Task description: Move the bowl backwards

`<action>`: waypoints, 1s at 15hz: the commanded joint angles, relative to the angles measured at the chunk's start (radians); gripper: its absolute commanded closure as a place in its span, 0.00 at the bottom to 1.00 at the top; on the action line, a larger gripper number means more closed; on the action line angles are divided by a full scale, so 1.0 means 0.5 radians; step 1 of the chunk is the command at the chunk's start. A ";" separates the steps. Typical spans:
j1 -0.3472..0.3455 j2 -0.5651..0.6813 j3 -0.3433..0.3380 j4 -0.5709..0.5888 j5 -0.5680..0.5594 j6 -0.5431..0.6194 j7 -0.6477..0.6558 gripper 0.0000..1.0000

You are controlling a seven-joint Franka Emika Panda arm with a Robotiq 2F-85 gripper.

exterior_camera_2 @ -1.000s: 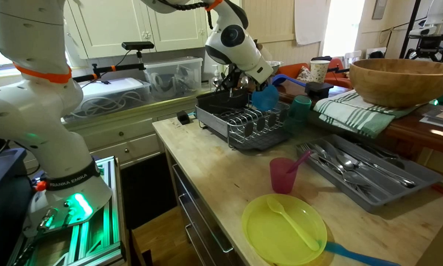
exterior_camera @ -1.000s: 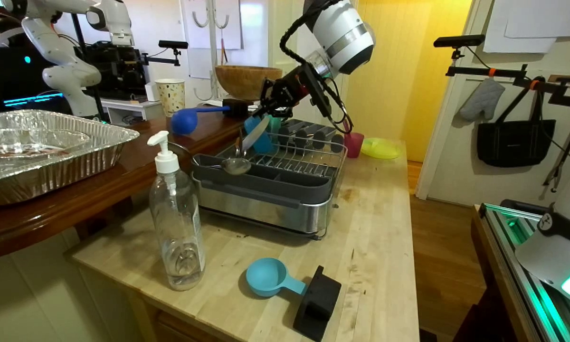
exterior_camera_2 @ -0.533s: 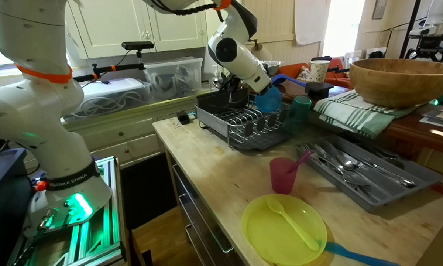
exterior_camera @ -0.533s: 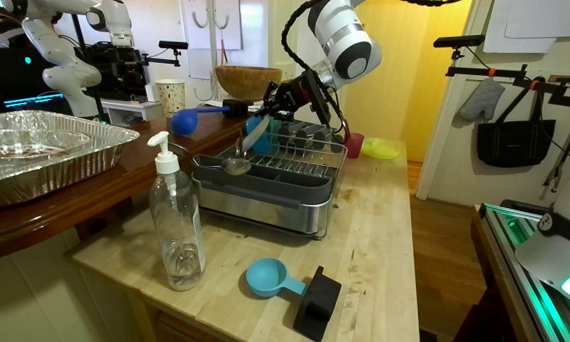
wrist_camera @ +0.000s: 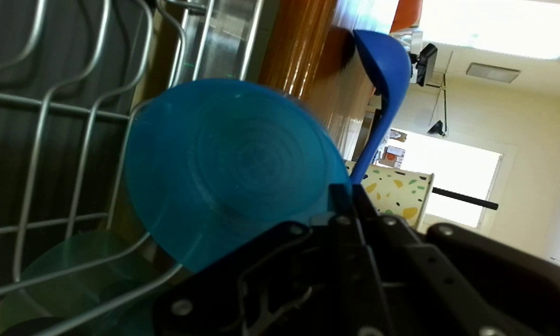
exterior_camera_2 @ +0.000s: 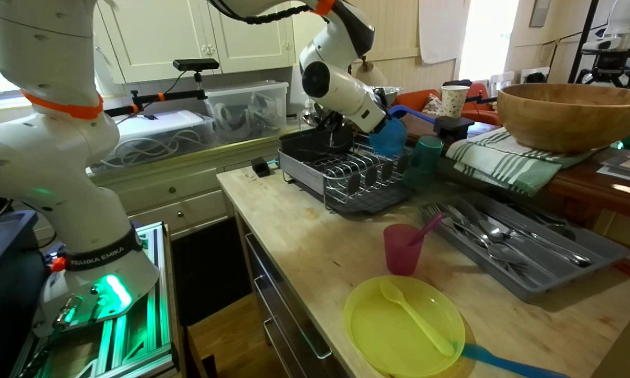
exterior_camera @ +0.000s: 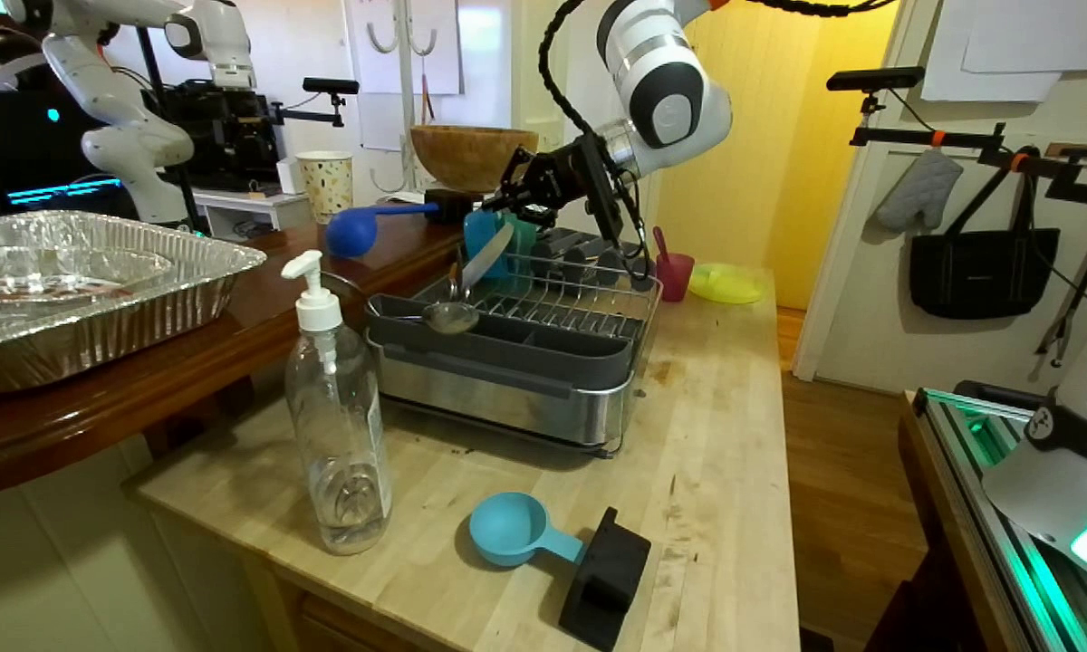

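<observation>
Right now my gripper (wrist_camera: 350,192) is clamped on the rim of the bowl (wrist_camera: 235,154), a fingertip on either side of that thin blue edge! The bowl stands tipped on its side over the rack (exterior_camera: 507,403), with the green cup (exterior_camera_2: 422,163) near it (whether the bowl's lower edge touches the rack, I can't tell). And look at my arm (exterior_camera: 657,77), sloped down to it in both exterior views! A knife (exterior_camera: 489,258) juts up across the bowl in an exterior view, and in the foreground there the bottle (exterior_camera: 349,444) is upright on the counter (exterior_camera: 716,471). Near it lies the scoop (exterior_camera: 510,528), handle reaching to a black block (exterior_camera: 607,575). Further along, in an exterior view, it's the pink cup (exterior_camera_2: 400,252), between the rack and the yellow plate (exterior_camera_2: 367,328); a yellow spoon (exterior_camera_2: 420,324) lies on that plate, and beside the pink cup sits the tray (exterior_camera_2: 562,282), holding cutlery (exterior_camera_2: 499,248).
</observation>
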 commanded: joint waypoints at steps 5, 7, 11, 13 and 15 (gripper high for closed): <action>0.010 -0.002 -0.027 0.017 0.133 -0.043 -0.169 0.99; 0.023 -0.003 -0.035 0.014 0.209 -0.036 -0.276 0.99; 0.058 -0.010 -0.077 0.004 0.476 0.000 -0.596 0.99; 0.088 0.001 -0.129 0.015 0.686 -0.006 -0.806 0.99; 0.125 0.016 -0.184 0.022 0.892 0.005 -0.974 0.99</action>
